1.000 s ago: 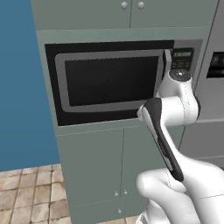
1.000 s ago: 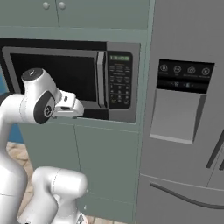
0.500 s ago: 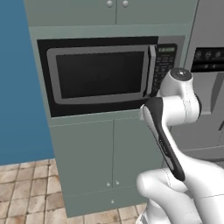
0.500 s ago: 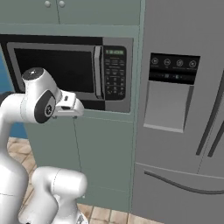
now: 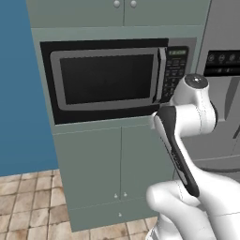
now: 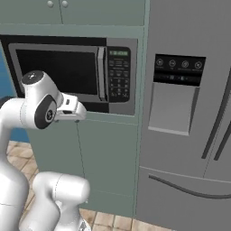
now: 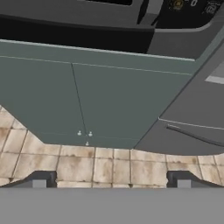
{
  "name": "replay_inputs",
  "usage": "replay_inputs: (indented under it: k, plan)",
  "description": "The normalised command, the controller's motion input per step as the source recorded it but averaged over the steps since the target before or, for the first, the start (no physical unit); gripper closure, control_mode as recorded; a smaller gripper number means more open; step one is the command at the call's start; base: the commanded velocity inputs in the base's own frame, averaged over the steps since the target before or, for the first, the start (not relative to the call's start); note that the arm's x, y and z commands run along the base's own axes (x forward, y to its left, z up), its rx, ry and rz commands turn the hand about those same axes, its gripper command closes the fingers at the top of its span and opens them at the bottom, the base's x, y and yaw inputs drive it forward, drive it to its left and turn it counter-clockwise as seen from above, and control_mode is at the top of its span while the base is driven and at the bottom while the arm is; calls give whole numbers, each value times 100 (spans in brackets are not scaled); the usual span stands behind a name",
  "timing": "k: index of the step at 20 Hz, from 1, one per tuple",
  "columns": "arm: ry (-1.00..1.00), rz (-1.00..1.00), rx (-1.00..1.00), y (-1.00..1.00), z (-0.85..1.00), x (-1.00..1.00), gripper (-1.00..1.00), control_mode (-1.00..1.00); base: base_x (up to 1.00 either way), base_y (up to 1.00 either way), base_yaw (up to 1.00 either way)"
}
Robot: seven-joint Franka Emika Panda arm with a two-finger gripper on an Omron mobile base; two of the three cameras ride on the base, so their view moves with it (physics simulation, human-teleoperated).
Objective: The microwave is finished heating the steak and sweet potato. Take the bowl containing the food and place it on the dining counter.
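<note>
The microwave [image 5: 117,79] sits shut in the grey-green cabinet wall [image 5: 117,164], its vertical handle [image 6: 102,74] beside the button panel [image 6: 118,73]. The pincer [image 7: 111,180] hangs empty with jaws spread wide, aimed down at the lower cabinet doors [image 7: 87,100] and tiled floor [image 7: 100,164], with a steel fridge [image 6: 189,135] just right of the microwave.
</note>
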Motion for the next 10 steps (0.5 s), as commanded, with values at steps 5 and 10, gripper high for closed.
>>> replay_inputs:
  k: [5, 10]
  plan:
    - [-29, 0, 0, -2, 33, 0, -100, -100, 0, 0, 0]
    - [-42, 0, 0, -14, 31, 0, -100, -100, 0, 0, 0]
